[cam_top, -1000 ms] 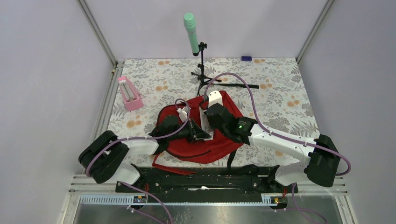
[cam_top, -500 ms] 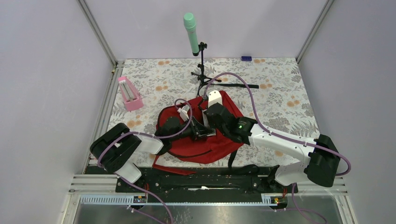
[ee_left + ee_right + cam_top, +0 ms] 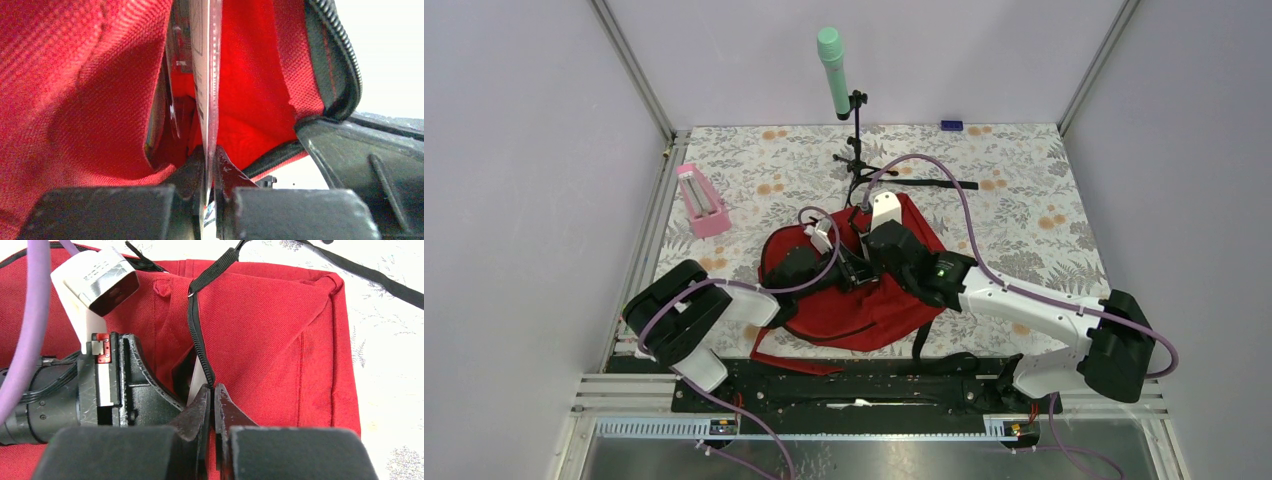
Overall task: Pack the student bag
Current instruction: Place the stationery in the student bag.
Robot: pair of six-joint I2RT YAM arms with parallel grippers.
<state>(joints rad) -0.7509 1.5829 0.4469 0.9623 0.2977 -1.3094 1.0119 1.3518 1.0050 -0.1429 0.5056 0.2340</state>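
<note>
Seen from above, one student bag (image 3: 864, 315) lies on the floral worktop (image 3: 1024, 200) where the two arms converge, with one pink object (image 3: 701, 200) well apart to the left and one green microphone (image 3: 832, 70) on a stand behind. At the left wrist, the left hand (image 3: 210, 167) is clamped on one thin flat sheet (image 3: 212, 75) standing edge-on inside the bag's red mouth. At the right wrist, the right hand (image 3: 210, 397) has its two fingers closed on the bag's black zipper edge (image 3: 197, 330).
</note>
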